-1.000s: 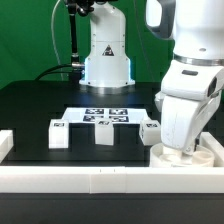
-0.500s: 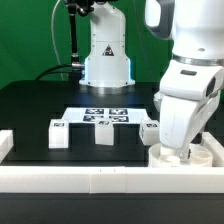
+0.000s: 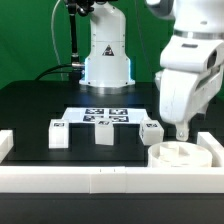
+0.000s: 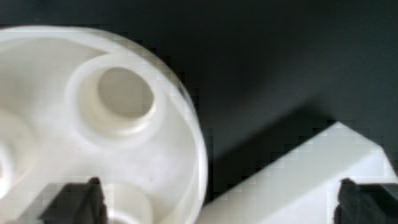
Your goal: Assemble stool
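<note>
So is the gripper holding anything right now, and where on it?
Nothing is held. The gripper hangs just above the seat, and its fingers are apart with nothing between them.

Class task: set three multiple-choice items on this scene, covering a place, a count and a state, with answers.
1. Where does the round white plastic seat disc lie?
A in the corner of the white border rails
B atop the legs
C between the jaws

2. How many white blocky legs stand in a row?
A one
B three
C five

3. The gripper's jaws are:
A shut on a leg
B shut on the seat
C open

Answers:
1 A, rails flank it.
2 B, three tagged blocks show.
3 C, the wrist view shows them apart, holding nothing.
</note>
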{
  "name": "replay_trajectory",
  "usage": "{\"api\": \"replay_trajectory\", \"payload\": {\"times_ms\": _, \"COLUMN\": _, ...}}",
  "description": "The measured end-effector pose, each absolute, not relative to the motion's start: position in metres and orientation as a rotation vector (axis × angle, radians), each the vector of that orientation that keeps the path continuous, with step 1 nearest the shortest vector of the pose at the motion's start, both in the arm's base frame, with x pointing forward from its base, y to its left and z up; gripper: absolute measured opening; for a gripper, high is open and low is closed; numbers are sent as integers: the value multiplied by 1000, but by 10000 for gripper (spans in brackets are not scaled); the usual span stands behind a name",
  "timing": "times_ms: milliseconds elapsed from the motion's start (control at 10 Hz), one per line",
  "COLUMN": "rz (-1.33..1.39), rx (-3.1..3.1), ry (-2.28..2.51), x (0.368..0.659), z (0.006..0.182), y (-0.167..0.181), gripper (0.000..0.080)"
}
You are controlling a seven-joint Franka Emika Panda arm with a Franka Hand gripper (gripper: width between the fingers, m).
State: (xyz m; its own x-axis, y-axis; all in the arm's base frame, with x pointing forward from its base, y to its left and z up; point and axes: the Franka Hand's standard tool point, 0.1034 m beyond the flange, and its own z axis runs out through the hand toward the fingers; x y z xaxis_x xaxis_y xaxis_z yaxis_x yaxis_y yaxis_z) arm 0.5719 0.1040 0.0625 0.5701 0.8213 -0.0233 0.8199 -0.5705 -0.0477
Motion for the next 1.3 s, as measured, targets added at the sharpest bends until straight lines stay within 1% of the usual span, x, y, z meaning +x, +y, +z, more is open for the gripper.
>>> {"api": "replay_trajectory", "payload": {"times_ms": 200, "rz": 60, "rx": -2783, "ry": -1410, "x": 560, "z": 64, "y": 85, "gripper": 649}}
{"api": "replay_trajectory", "payload": {"times_ms": 400, "rz": 29, "rx": -2791, "ry": -1408, "x": 547, "z": 59, "y": 66, "gripper": 649}}
{"api": "replay_trajectory", "payload": {"times_ms": 700, "rz": 42, "rx": -2820, "ry": -1341, "x": 545, "z": 57, "y": 66, "gripper": 649}}
{"api": "replay_trajectory", "payload": {"times_ms": 900, "rz": 44, "rx": -2915, "ry": -1120, "x": 545, "z": 56, "y": 67, "gripper": 649}}
{"api": "replay_trajectory", "payload": {"times_ms": 1300, "rz": 12, "rx": -3092, "ry": -506, "x": 543, "z": 50, "y": 50, "gripper": 649}}
